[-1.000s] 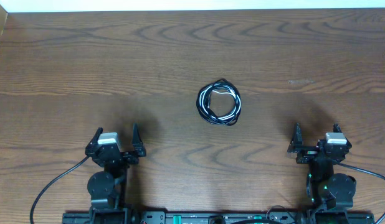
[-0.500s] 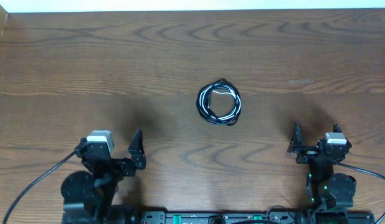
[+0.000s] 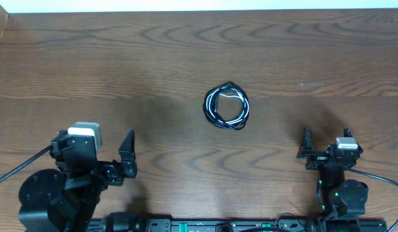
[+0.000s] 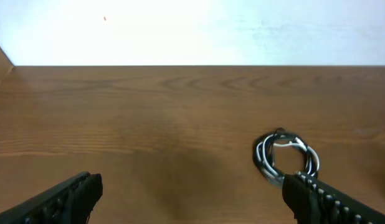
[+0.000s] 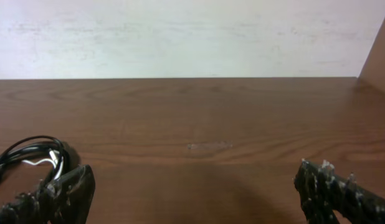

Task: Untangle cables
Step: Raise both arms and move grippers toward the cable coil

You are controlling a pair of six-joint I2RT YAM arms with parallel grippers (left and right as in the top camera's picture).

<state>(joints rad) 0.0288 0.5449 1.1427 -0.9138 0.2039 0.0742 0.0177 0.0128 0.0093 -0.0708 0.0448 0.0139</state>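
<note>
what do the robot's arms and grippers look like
Both arms are black with round joint housings. The left gripper and right gripper each carry a pale block at the wrist and have dark ridged fingers. A thick black cable trails from each arm; a green light shows on the right one.

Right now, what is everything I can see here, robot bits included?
cables: one tangled coil, black and white, middle of the table
table: one, brown wood grain, under everything
wall: one, white, beyond the table's far edge
left gripper: one, black, near edge on the left, open and empty
right gripper: one, black, near edge on the right, open and empty
</note>
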